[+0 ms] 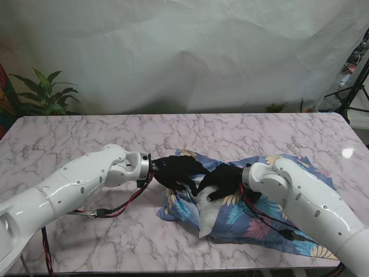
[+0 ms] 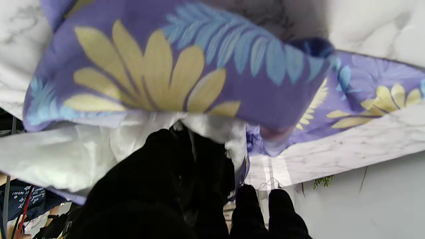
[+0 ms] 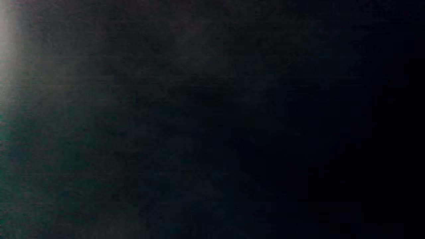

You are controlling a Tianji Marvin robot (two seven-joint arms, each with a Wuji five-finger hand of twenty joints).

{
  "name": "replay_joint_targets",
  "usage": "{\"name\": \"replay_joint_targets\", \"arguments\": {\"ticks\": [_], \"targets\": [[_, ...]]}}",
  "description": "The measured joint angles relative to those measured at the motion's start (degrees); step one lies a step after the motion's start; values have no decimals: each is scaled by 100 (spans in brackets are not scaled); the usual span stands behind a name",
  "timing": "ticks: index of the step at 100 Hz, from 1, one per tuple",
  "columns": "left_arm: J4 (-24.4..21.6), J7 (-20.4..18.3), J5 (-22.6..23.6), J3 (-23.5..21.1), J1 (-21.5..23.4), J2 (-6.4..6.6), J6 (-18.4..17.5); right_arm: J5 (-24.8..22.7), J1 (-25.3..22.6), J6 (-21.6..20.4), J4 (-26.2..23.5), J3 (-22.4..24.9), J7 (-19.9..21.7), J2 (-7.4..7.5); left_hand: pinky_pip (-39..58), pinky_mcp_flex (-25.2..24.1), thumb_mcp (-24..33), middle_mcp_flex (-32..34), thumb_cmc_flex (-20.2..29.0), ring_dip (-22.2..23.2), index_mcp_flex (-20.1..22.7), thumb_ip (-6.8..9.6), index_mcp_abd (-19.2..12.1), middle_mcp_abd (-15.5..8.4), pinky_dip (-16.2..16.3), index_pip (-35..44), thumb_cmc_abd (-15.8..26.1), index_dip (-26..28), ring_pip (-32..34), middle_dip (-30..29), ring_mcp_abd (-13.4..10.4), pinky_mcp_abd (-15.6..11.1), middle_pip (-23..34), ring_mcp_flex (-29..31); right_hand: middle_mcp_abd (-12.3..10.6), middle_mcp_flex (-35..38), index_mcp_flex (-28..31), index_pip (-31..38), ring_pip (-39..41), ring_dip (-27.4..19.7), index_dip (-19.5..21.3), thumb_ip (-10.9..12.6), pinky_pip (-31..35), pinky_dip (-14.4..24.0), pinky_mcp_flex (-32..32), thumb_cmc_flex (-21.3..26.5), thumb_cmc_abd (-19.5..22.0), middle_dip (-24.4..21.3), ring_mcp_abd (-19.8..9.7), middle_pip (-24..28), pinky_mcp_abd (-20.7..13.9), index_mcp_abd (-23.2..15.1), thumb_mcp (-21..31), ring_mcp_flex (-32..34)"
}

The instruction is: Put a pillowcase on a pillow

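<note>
Two hands [image 1: 179, 171] [image 1: 226, 180], seemingly one pillowcase [image 1: 271, 216].

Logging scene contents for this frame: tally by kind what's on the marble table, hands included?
Pillowcase, purple floral: 1
Pillow, white, partly showing at the case's opening: 1
Robot hands, black: 2, left hand and right hand, both at the opening
Total: 4

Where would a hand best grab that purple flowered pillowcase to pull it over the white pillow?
Probably at the open hem of the purple flowered pillowcase, from the robot's left side. There the white pillow pokes out, and the cloth bunches into a loose fold that fingers can pinch. The left hand sits there.
</note>
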Motion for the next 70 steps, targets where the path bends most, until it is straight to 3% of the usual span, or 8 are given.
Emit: {"name": "replay_joint_targets", "arguments": {"ticks": [11,24,30,39,47,56,62,70], "targets": [[289,107,-29,537,-267,-143,24,-17,-28,4,-8,32,66,10,3,-5,10,-230,13,-28,76,-56,-15,313,-198,121,9,66,0,-329,-8,-23,-359,0,0,79,0,13,0,0,0,0,0,0,0,0,0,-1,-7,0,-2,-5,0,14],[583,310,17,1076,-530,-317,161,-56,-78,4,-45,102,86,13,-70,-62,-1434,-294,293,-555,-83,-58,97,495,-221,-50,367,34,-128,-834,0,-30,-408,0,-3,83,0,15,0,1,0,0,0,0,0,0,0,-1,-13,0,-7,-7,0,14],[679,300,23,1229,-593,-392,323,-73,-94,3,-58,124,85,13,-140,-72,-1746,-198,-28,-652,-88,-58,125,281,-221,-56,368,30,-176,-853,-1,-33,-126,0,-4,79,0,15,0,1,0,0,0,0,1,0,0,-1,-13,0,-8,-7,0,14],[844,-22,-187,1238,-599,-506,304,-99,-99,-2,-74,145,78,13,-279,-82,-1935,-198,-363,-900,-102,-58,259,266,-286,-1,367,30,-278,-1019,20,-28,-123,0,-6,79,0,16,0,1,0,0,0,0,41,0,0,-1,-13,1,-8,-7,1,17],[828,-492,-505,1223,-600,-513,146,-118,-113,-4,-76,182,81,13,-401,-82,-2030,-198,-540,-1096,-33,-58,261,372,-410,323,301,182,-333,-1095,21,-27,-193,0,-24,79,0,20,4,1,0,0,0,0,55,0,-1,0,-18,1,-8,-15,0,100],[693,-627,-514,1179,-600,-442,46,-117,-122,-3,-74,193,98,13,-431,-68,-2365,-198,-729,-1274,277,-58,175,503,-584,895,268,240,-341,-797,22,-27,-61,0,-141,79,0,21,6,1,0,-1,0,0,57,0,-1,1,-88,20,-57,-30,1,104],[586,-681,-518,1156,-600,-382,46,-110,-118,-2,-64,191,101,13,-483,-67,-2437,-160,-1187,-1276,593,-58,173,521,-669,1470,702,439,-341,-367,12,-27,24,0,-182,79,0,21,6,1,0,-1,0,0,57,0,-1,1,-96,39,-69,-36,1,104],[506,-970,-733,1108,-594,-324,47,-105,-97,2,-36,171,100,13,-496,-63,-2497,-189,-1510,-1276,1015,-58,124,289,-780,2649,977,1237,-343,147,-55,-28,62,0,-189,79,0,21,6,1,0,-4,0,0,57,0,-1,1,-117,39,-85,-81,0,104]]}}
